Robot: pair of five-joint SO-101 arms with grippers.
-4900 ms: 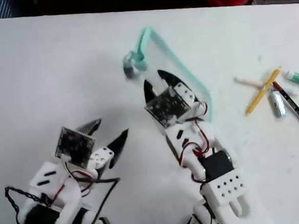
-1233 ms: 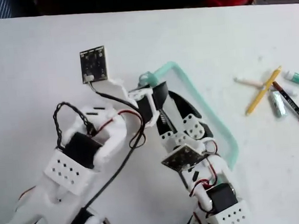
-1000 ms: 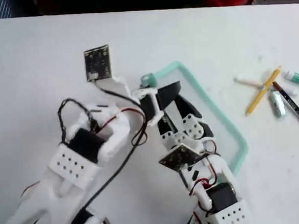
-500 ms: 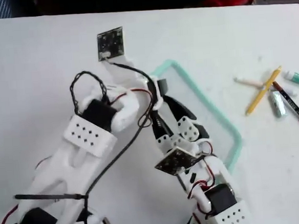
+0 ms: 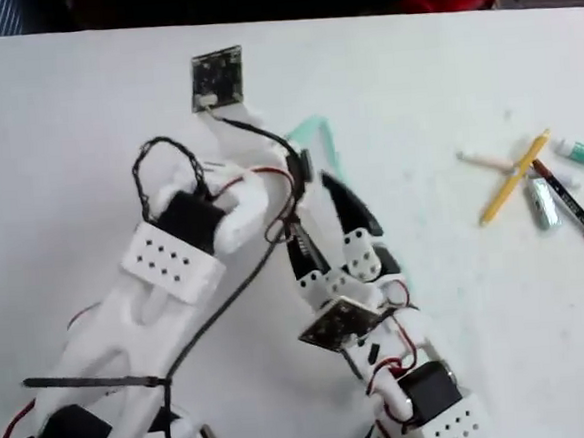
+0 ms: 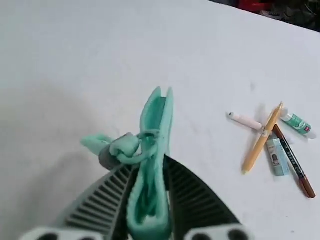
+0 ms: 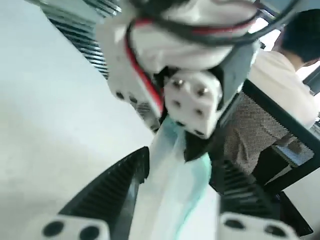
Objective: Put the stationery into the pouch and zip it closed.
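Note:
My left gripper (image 6: 150,167) is shut on the edge of the teal-trimmed clear pouch (image 6: 157,110). The pouch stands edge-on, its zipper pull (image 6: 120,149) hanging to one side. From above, a short teal strip of the pouch (image 5: 313,137) shows past the left gripper (image 5: 304,170). My right gripper (image 5: 312,218) sits just behind, open, fingers on either side of the pouch (image 7: 175,200). The stationery lies at the table's right: a yellow pen (image 5: 513,178), a brown pencil (image 5: 572,209), a green-and-white tube (image 5: 580,154), a small blue piece (image 5: 544,203) and a pale stick (image 5: 483,160).
The left arm (image 5: 166,278) stretches diagonally from the near left corner to the table's middle, close beside the right arm (image 5: 404,382). The white table (image 5: 64,115) ends at a dark far edge. A chair and a person show behind in the right wrist view.
The left arm came in from the near left, closed on the pouch by the zipper pull and raised it from flat to edge-on. The right gripper drew back slightly.

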